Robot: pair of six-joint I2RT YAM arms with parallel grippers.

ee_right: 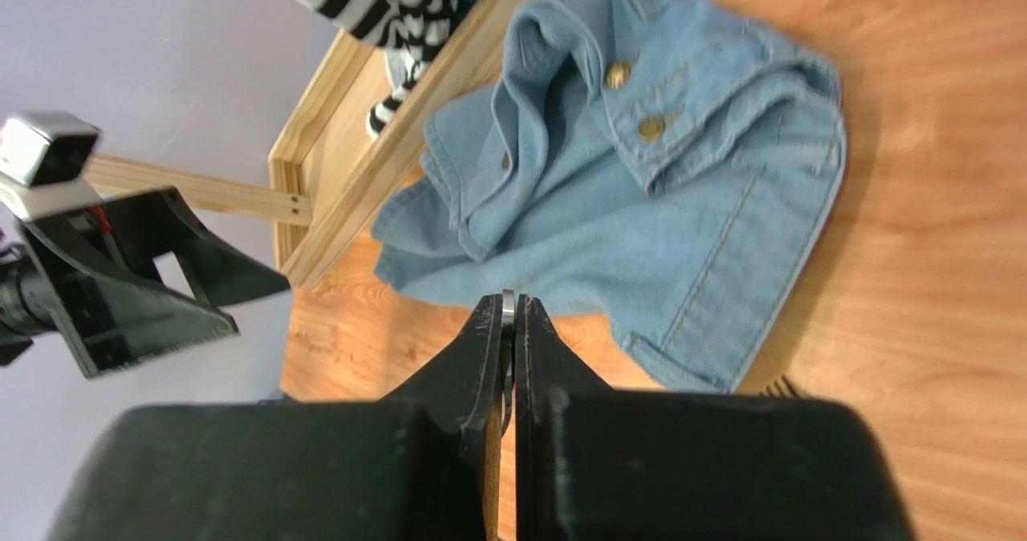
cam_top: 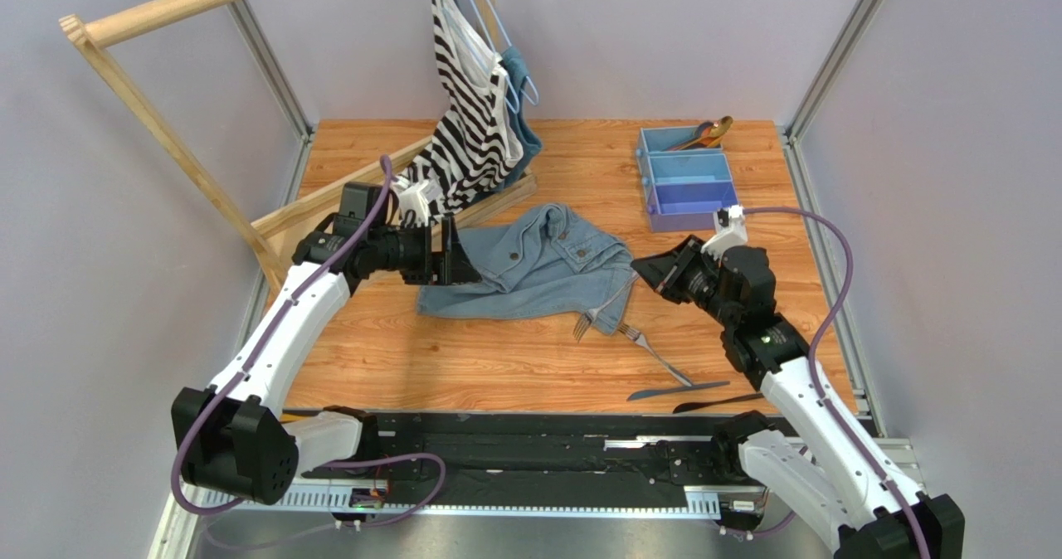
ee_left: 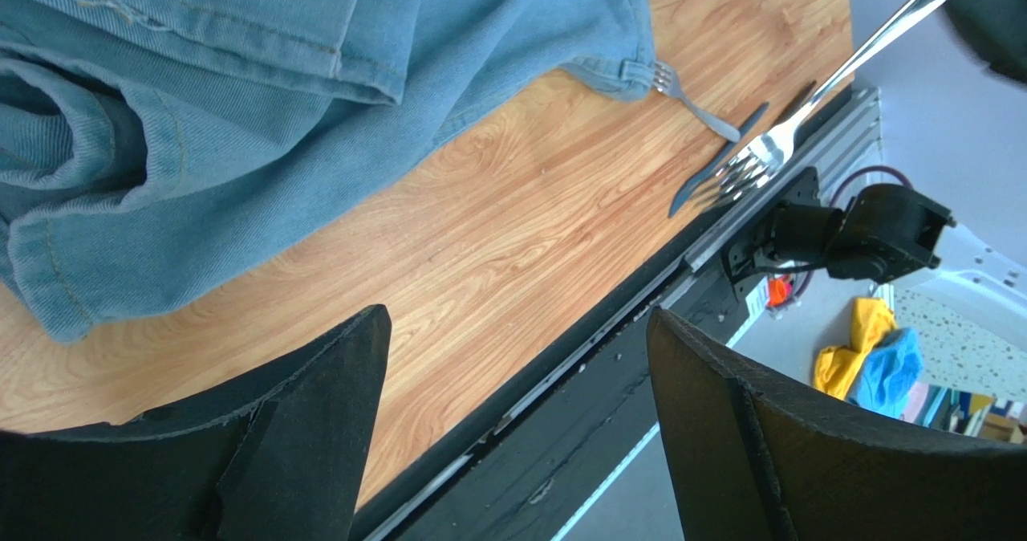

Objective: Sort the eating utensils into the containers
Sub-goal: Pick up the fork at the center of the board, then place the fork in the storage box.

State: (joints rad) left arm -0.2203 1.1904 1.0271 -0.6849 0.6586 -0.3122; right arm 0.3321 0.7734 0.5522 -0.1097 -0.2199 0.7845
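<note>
Wooden tabletop (cam_top: 499, 360), denim jacket (cam_top: 536, 267) mid-way. Beside its left edge the left jaws stand apart; the right jaws are together, apparently pinching a silver fork (ee_left: 832, 78). Far right sits the blue tray (cam_top: 692, 186), spoons (cam_top: 704, 134) in its end compartment.

The right end effector (ee_right: 508, 320) is pinched tight on a thin silver utensil (ee_right: 508, 300), over a blue jacket (ee_right: 651, 192) on the counter (ee_right: 940, 276).

Bright, even overhead light, all views. Soft short shadows on desk (cam_top: 499, 360) beneath denim jacket (cam_top: 536, 267). Left wrist view: left claw (ee_left: 518, 330) near-black, underexposed; fork (ee_left: 844, 74) handle glints; floor (ee_left: 964, 324) beyond desk edge washed pale. Right wrist view: desk at right slightly soft.
</note>
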